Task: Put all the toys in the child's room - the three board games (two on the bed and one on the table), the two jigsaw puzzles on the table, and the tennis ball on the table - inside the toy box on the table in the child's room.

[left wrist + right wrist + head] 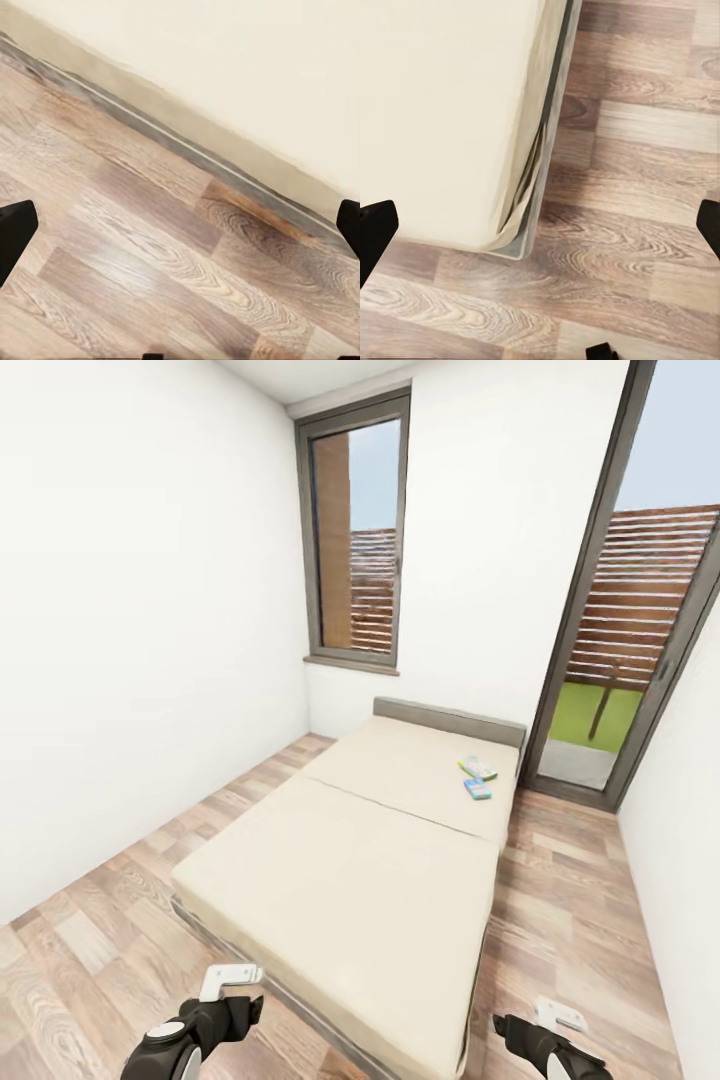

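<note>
Both of our grippers hang low at the foot of the bed (340,860), the left gripper (232,982) over the wood floor (90,950) and the right gripper (556,1016) by the bed's near corner. In the wrist views each one's dark fingertips sit at opposite frame edges, spread wide and holding nothing. Far up the mattress, near the grey headboard (450,718), lie two board games just apart: a pale one (478,767) and a blue one (477,789). Their printing is too small for us to read.
</note>
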{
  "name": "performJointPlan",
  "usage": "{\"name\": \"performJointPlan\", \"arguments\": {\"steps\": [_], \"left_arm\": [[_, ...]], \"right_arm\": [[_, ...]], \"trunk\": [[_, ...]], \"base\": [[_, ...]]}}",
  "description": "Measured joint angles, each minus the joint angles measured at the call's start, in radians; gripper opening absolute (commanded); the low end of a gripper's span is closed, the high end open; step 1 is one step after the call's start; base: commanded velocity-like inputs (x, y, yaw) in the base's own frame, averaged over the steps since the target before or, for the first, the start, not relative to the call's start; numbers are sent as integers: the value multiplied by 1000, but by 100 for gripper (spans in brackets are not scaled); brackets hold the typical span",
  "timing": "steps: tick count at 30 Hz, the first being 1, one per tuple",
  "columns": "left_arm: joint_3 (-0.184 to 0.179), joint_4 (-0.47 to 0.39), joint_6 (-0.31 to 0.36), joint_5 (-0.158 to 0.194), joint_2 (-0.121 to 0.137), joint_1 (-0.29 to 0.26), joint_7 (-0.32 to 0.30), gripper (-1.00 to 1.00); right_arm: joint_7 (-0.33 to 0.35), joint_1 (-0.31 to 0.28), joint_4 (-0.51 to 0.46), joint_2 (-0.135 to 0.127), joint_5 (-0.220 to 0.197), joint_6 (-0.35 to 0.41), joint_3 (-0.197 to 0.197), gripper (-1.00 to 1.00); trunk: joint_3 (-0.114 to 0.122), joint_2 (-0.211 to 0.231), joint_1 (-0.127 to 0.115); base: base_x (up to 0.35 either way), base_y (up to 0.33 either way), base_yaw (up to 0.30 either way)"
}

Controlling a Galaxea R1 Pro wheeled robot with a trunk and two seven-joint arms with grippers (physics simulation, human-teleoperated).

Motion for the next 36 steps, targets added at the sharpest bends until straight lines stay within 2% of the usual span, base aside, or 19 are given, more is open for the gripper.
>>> {"name": "performJointPlan", "arguments": {"steps": [11, 22, 36], "left_arm": [[-1, 1, 2, 0, -1, 0, 1, 100], [-2, 2, 2, 0, -2, 0, 1, 100], [-2, 2, 0, 0, -2, 0, 1, 100]], "right_arm": [[0, 0, 0, 0, 0, 0, 0, 100], [0, 0, 0, 1, 0, 0, 0, 100], [0, 0, 0, 1, 0, 0, 0, 100]], "trunk": [[-11, 0, 0], [-22, 0, 0], [-36, 0, 0]], "base": [[0, -10, 241], [0, -164, 240], [0, -14, 240]]}}
